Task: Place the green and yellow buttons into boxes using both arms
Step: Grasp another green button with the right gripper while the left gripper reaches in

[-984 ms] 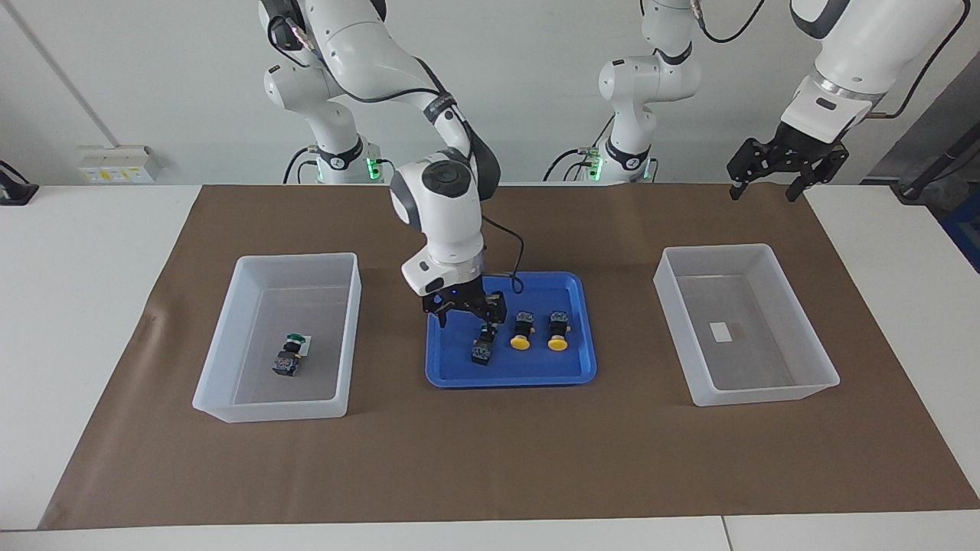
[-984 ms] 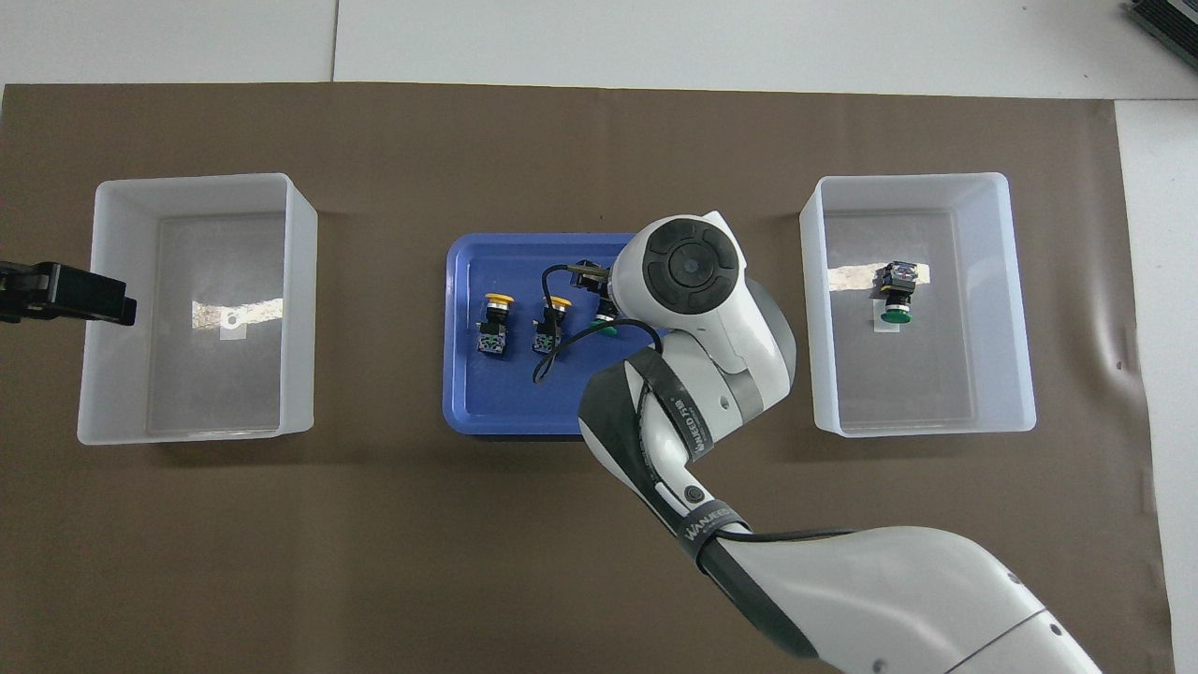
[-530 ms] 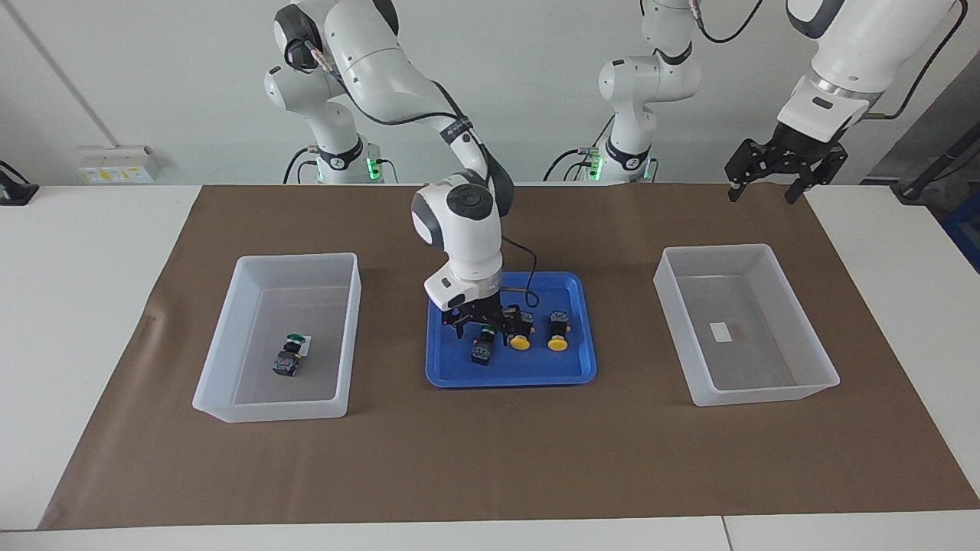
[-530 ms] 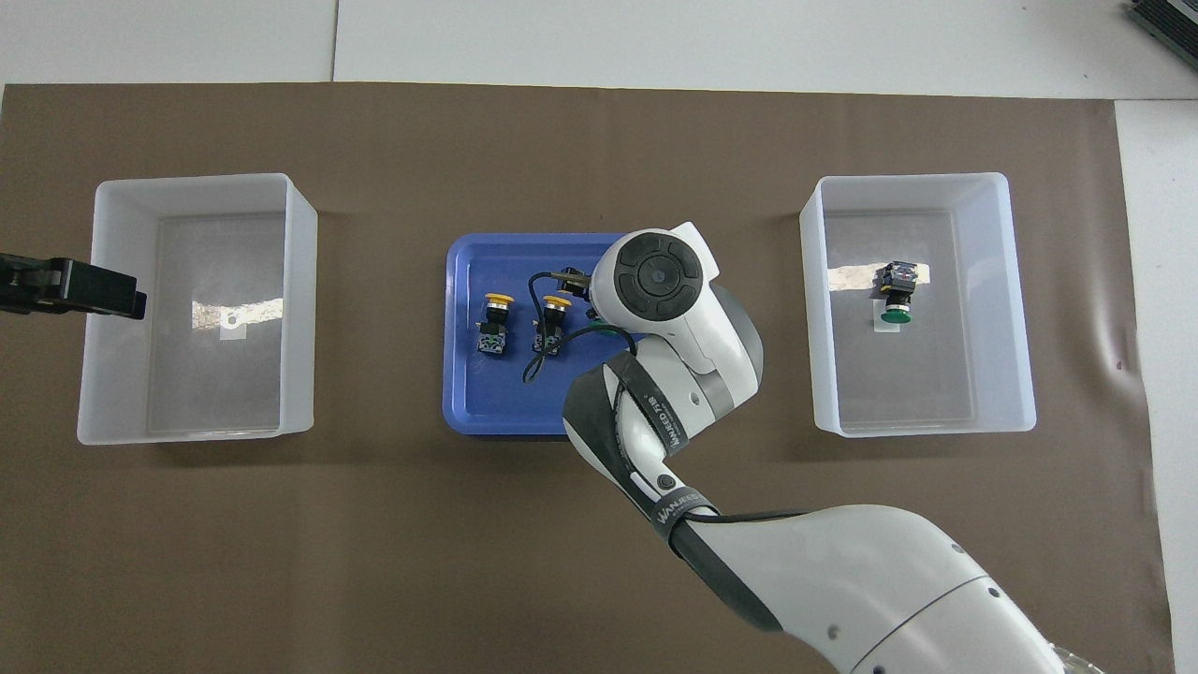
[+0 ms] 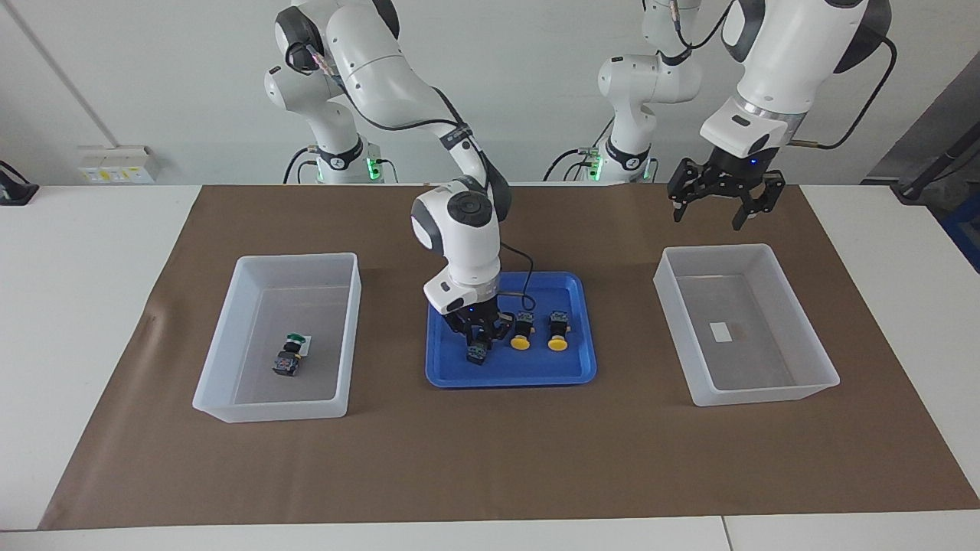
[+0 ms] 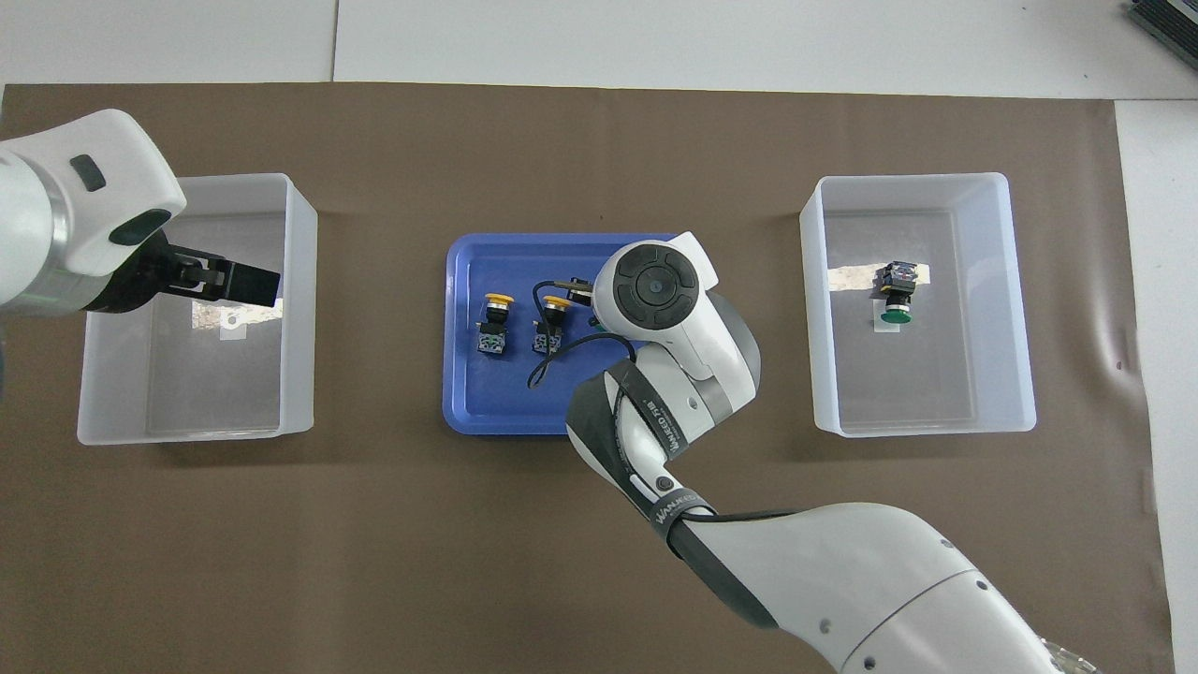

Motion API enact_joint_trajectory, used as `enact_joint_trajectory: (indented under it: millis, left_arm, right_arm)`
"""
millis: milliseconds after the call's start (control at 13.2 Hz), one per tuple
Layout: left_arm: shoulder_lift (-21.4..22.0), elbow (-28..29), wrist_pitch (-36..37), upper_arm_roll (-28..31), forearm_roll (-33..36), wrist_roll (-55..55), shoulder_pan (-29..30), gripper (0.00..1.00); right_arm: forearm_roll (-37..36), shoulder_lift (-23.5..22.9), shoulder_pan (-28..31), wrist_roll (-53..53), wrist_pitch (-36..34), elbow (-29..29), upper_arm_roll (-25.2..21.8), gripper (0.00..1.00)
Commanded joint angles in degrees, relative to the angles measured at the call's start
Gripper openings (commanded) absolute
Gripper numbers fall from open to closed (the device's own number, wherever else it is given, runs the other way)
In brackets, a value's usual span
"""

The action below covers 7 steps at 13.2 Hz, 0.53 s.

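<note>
I see my right end effector [image 5: 480, 337] down in the shallow blue plastic tray [image 5: 452, 373], clamped on the black-bodied green-capped button [image 5: 478, 353]. My left end effector [image 5: 720, 205] hangs spread wide over the empty translucent white bin [image 5: 773, 394].

A shallow blue plastic tray [image 5: 513, 375] lies midway on a brown paper mat [image 5: 490, 459] that covers the white tabletop [image 5: 76, 252], directly beneath the right hand.
</note>
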<state>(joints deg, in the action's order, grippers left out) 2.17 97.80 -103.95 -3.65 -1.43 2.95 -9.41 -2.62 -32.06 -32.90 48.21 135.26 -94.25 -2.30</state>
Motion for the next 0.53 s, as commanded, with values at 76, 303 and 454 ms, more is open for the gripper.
enact_joint_trajectory:
  millis: [76,303,454]
  left_arm:
    - [-1.28,8.88,-12.65,0.75,0.64,-3.99,-4.29,1.0]
    - [-4.97,14.68,-22.75,0.75,0.64,-11.28,-8.95,1.0]
    - [-5.51,19.51,-29.61,0.75,0.64,-13.57,-10.8,1.0]
  right_arm:
    - [-1.51,5.22,2.56,-0.12,-6.3,0.56,-0.15,0.0]
    - [-1.33,13.31,9.67,-12.3,-16.23,0.03,-0.07,0.0]
    - [-1.33,16.4,14.16,-20.75,-20.02,-0.32,-0.07,0.0]
